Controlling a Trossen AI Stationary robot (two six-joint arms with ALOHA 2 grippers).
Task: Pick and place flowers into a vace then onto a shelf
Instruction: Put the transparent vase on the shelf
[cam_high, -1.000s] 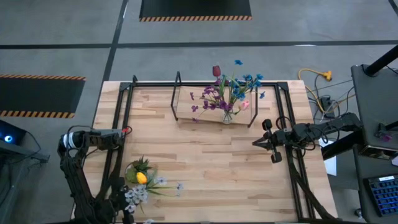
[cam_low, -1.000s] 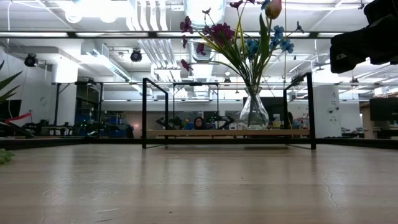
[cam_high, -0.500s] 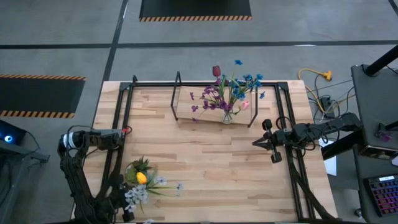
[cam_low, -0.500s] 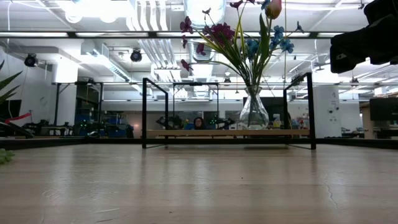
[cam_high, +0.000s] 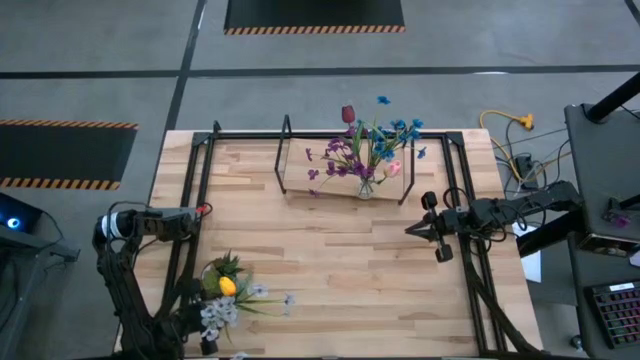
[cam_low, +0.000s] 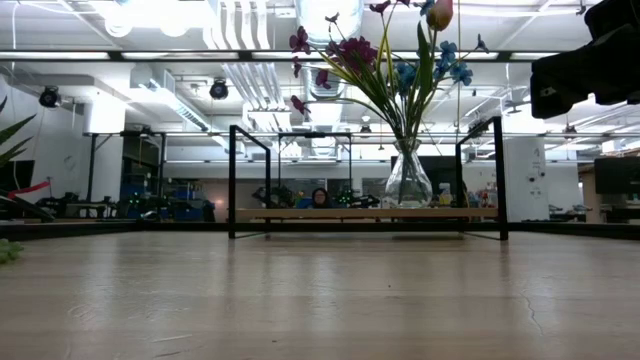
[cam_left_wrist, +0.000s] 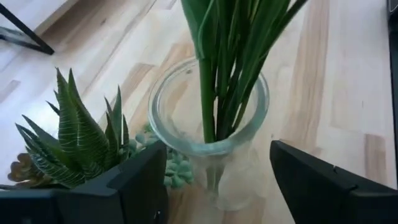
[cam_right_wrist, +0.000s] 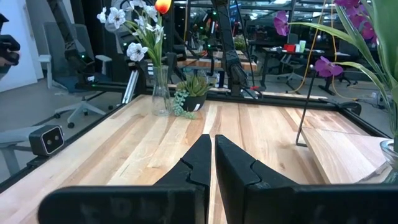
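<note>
High view: a glass vase (cam_high: 366, 187) of flowers (cam_high: 364, 150) stands on the shelf (cam_high: 300, 170). The right gripper (cam_high: 411, 230) hovers near it.

Low view: the vase (cam_low: 407, 180) sits upright on the shelf board (cam_low: 300, 214).

Left wrist view: the left gripper (cam_left_wrist: 217, 180) is released, fingers either side of a second vase (cam_left_wrist: 211, 134) beside a succulent (cam_left_wrist: 81, 143).

Right wrist view: the right gripper (cam_right_wrist: 213, 149) is clenched, empty.

Left hand (cam_left_wrist: 214, 180) gapes wide — right hand (cam_right_wrist: 213, 163) pinched closed, hovering.
</note>
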